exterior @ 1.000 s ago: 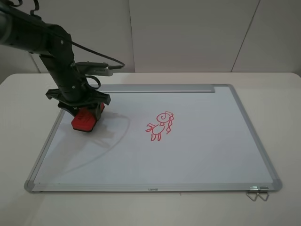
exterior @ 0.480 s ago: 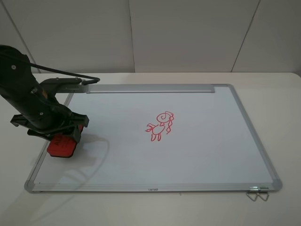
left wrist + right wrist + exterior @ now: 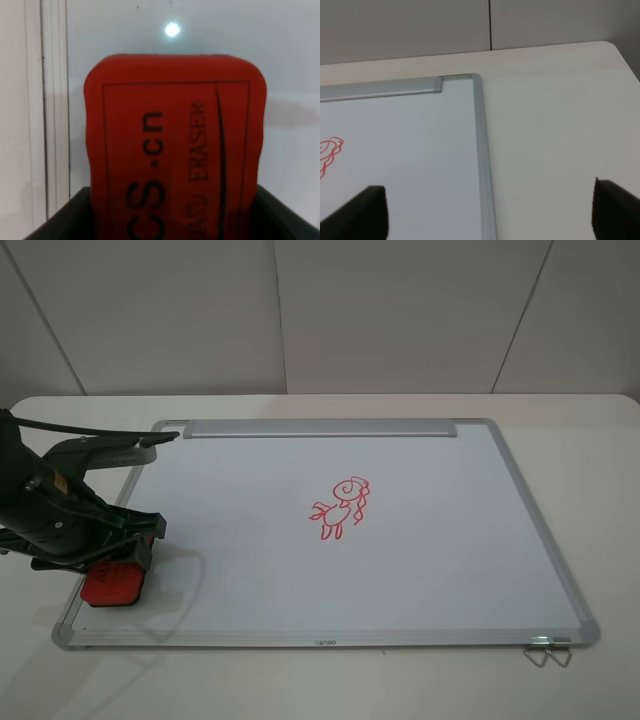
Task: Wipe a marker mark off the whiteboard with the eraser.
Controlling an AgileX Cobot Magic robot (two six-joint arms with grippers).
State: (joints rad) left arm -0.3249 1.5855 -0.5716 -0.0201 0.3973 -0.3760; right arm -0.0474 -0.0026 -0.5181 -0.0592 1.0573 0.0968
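The whiteboard lies flat on the table. My left gripper is shut on the red eraser, which rests at the board's near-left corner beside the frame. In the left wrist view the eraser fills the picture, with its dark lettering facing up. No mushroom-capped marker mark shows anywhere on the board. The only drawing is a red doodle with a spiral curly head near the middle. My right gripper is open, facing the board's far-right corner and does not show in the exterior high view.
A metal tray strip runs along the board's far edge. Wire clips lie at the near-right corner. The white table surrounds the board, and a pale wall stands behind it.
My left arm has drawn the eraser from the far-left part of the board down along the left side to the near-left corner. The spiral-headed doodle is unchanged.
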